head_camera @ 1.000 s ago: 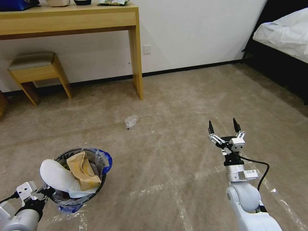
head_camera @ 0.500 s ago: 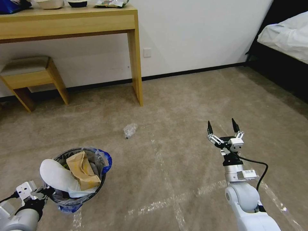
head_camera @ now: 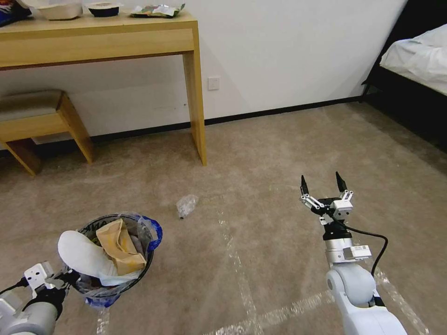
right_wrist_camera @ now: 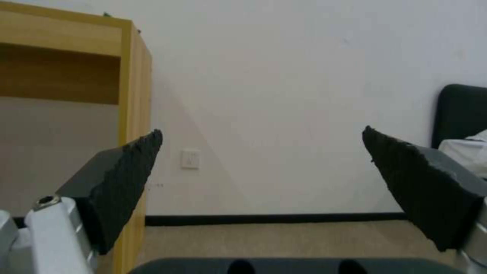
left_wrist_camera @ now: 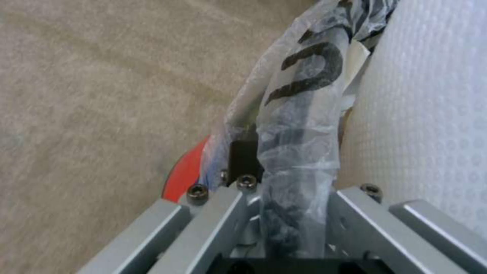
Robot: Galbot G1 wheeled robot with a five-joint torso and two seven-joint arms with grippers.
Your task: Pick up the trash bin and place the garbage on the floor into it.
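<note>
The trash bin (head_camera: 148,265) hangs low at the left, lined with a clear, blue-edged bag. My left gripper (head_camera: 69,279) is shut on its near rim. The left wrist view shows the bag (left_wrist_camera: 299,125) pinched between the jaws and a sliver of the red bin wall (left_wrist_camera: 185,176). A white slipper sole (head_camera: 84,255) and a brown cardboard scrap (head_camera: 120,242) stick out of the bin. One piece of garbage, a clear plastic scrap (head_camera: 186,205), lies on the carpet ahead of the bin. My right gripper (head_camera: 321,183) is held open above the floor at the right, with nothing between its fingers (right_wrist_camera: 127,179).
A wooden desk (head_camera: 194,93) stands against the wall at the back left, with a low stool (head_camera: 35,116) under it. A bed (head_camera: 419,60) with a dark frame fills the back right. Pale tape marks (head_camera: 237,265) cross the open carpet.
The whole picture has shifted: the camera has moved forward, so the plastic scrap, desk and stool now lie lower and nearer. Both grippers keep their poses, the bin still held.
</note>
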